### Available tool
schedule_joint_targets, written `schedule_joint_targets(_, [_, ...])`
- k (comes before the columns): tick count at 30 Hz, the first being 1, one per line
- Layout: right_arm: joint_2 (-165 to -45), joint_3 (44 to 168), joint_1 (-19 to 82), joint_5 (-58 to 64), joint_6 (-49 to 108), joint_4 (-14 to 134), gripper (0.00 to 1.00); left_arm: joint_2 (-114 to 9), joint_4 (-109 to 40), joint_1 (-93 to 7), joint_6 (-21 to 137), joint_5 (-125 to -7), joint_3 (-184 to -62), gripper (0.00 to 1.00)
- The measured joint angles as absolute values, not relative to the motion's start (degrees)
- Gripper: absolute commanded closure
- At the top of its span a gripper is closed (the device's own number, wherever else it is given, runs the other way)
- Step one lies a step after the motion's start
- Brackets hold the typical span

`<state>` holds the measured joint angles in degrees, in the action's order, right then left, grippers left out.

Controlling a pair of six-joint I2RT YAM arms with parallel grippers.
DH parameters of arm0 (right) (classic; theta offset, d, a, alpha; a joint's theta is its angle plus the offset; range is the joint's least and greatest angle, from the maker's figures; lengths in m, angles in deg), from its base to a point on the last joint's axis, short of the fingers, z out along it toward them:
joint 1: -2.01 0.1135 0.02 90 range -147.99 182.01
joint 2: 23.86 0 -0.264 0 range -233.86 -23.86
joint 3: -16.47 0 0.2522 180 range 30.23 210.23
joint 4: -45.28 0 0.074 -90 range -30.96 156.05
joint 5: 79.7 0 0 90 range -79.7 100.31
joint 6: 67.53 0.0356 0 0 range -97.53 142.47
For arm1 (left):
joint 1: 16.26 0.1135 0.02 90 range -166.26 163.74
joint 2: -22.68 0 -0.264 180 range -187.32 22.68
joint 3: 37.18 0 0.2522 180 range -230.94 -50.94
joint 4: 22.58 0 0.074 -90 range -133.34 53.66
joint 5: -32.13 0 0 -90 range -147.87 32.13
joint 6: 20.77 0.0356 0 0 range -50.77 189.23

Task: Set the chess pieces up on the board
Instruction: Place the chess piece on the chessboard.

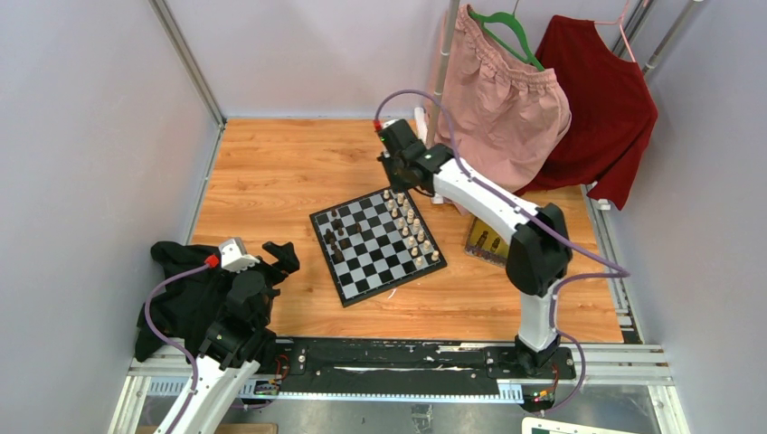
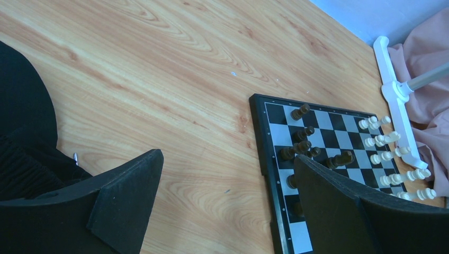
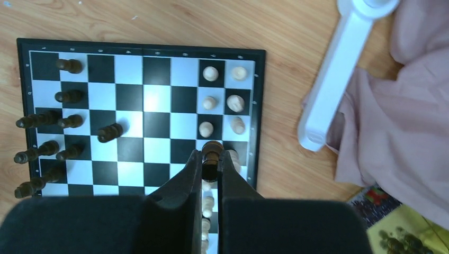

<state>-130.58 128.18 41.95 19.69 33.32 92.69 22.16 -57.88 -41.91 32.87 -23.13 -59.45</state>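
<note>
The board (image 1: 382, 264) lies at an angle mid-table. Several dark chess pieces (image 1: 336, 240) stand along its left side, and cream ones (image 1: 411, 226) line its right side. My right gripper (image 3: 212, 159) hangs over the board's (image 3: 143, 106) cream side, shut on one dark brown chess piece (image 3: 212, 151) whose round top pokes out between the fingertips. In the top view that gripper (image 1: 394, 177) is at the board's far corner. My left gripper (image 2: 227, 180) hovers open and holds nothing, over bare wood just left of the board (image 2: 259, 137), near the dark pieces (image 2: 302, 148).
A gold box (image 1: 488, 240) with chess pieces printed on it sits right of the board. A white rack foot (image 3: 328, 79) and pink cloth (image 3: 397, 132) lie beyond the board's right edge. A black cloth (image 1: 181, 294) is heaped at the near left, under the left arm.
</note>
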Motion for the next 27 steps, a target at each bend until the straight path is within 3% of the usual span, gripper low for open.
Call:
schedule_joint_targets(11, [-146.1, 144.6, 49.3, 19.5, 28.9, 99.5, 1.00, 22.2, -57.9, -41.9, 32.9, -23.1, -59.5, 0.00])
schedule_joint_targets(27, [-147.9, 142.0, 55.4, 19.3, 27.8, 103.1, 0.99, 22.2, -57.9, -41.9, 32.9, -23.1, -59.5, 0.00])
